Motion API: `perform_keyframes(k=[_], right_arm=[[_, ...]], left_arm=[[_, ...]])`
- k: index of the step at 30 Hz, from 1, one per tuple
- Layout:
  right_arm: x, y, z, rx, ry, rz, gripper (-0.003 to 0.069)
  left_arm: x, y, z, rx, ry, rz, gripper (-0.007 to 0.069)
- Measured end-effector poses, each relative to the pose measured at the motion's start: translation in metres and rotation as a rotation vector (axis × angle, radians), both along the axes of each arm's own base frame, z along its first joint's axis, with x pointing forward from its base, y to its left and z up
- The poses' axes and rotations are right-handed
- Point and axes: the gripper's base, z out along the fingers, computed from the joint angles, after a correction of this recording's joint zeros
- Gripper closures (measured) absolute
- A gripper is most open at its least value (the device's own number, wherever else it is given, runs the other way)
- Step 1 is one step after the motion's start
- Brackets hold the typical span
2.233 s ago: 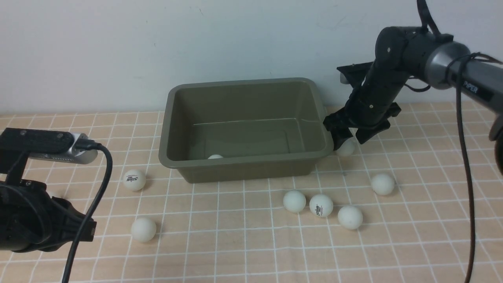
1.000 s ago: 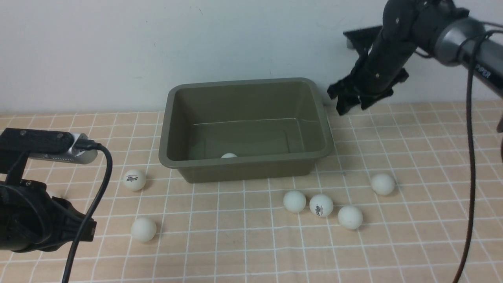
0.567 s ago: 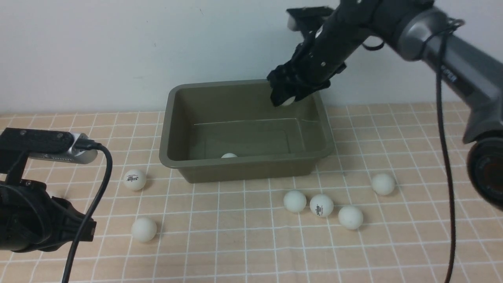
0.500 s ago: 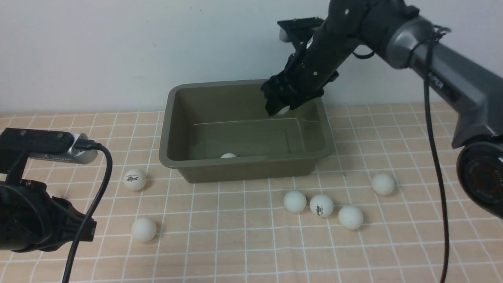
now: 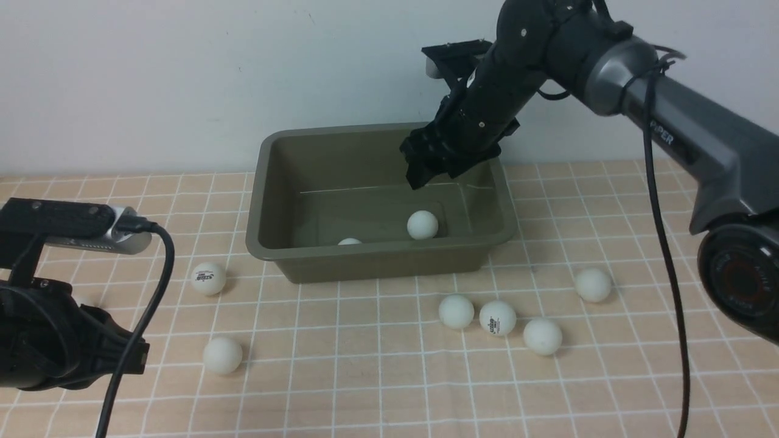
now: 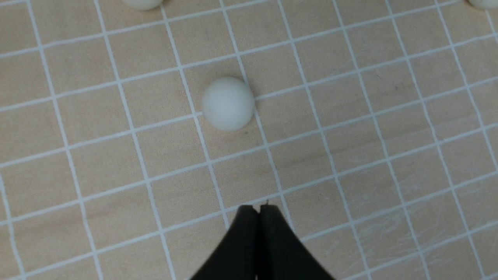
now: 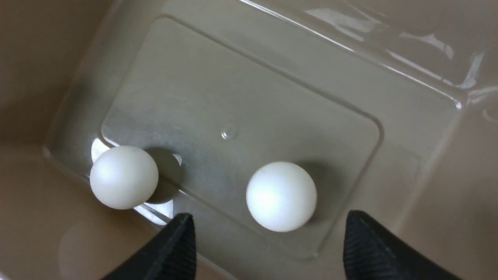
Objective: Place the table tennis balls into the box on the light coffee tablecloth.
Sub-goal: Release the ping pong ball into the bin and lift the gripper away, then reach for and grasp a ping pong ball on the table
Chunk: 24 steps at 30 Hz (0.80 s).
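Tablecloth [image 5: 377, 377]: ball [image 5: 422, 224] in box [image 5: 377, 263], seemingly loose, below released right gripper [image 5: 435, 172]; left gripper [image 6: 256, 210] clenched.

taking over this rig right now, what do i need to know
Right gripper: open, empty, above the inside of the box.
Left gripper: shut, empty, over the tablecloth, near a loose ball.
Done: two balls lie in the box.
Left: six balls visible on the tablecloth, two to the box's left, four at its front right.
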Motion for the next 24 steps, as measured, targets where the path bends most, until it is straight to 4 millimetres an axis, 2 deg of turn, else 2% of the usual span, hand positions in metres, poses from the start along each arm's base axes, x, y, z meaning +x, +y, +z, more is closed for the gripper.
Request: perform_keyframes(k=[3, 6, 8, 12, 13, 14, 16, 19, 21, 22, 24], right_arm=[[-0.002, -0.006, 0.015, -0.023, -0.041, -0.007, 0.0193], [-0.006, -0.021, 0.048, -0.046, -0.114, -0.047, 0.0193], [-0.012, -0.038, 0.078, -0.061, -0.178, -0.093, 0.0193], [-0.043, -0.084, 0.147, -0.053, -0.292, -0.180, 0.0193], [-0.044, -0.086, 0.147, -0.056, -0.289, -0.183, 0.0193], [-0.057, -0.101, 0.162, -0.056, -0.306, -0.209, 0.0193], [-0.075, -0.119, 0.171, -0.065, -0.298, -0.237, 0.0193], [-0.096, -0.134, 0.161, -0.093, -0.235, -0.257, 0.0193], [-0.100, -0.137, 0.153, -0.105, -0.202, -0.258, 0.0193], [-0.106, -0.139, 0.132, -0.131, -0.129, -0.255, 0.0193], [-0.110, -0.140, 0.103, -0.163, -0.038, -0.254, 0.0193]], left_arm=[[0.000, 0.000, 0.000, 0.000, 0.000, 0.000, 0.0692], [0.000, 0.000, 0.000, 0.000, 0.000, 0.000, 0.0692], [0.000, 0.000, 0.000, 0.000, 0.000, 0.000, 0.0692], [0.000, 0.000, 0.000, 0.000, 0.000, 0.000, 0.0692], [0.000, 0.000, 0.000, 0.000, 0.000, 0.000, 0.0692], [0.000, 0.000, 0.000, 0.000, 0.000, 0.000, 0.0692], [0.000, 0.000, 0.000, 0.000, 0.000, 0.000, 0.0692], [0.000, 0.000, 0.000, 0.000, 0.000, 0.000, 0.0692], [0.000, 0.000, 0.000, 0.000, -0.001, 0.000, 0.0692], [0.000, 0.000, 0.000, 0.000, -0.001, 0.000, 0.0692], [0.000, 0.000, 0.000, 0.000, -0.003, 0.001, 0.0692]])
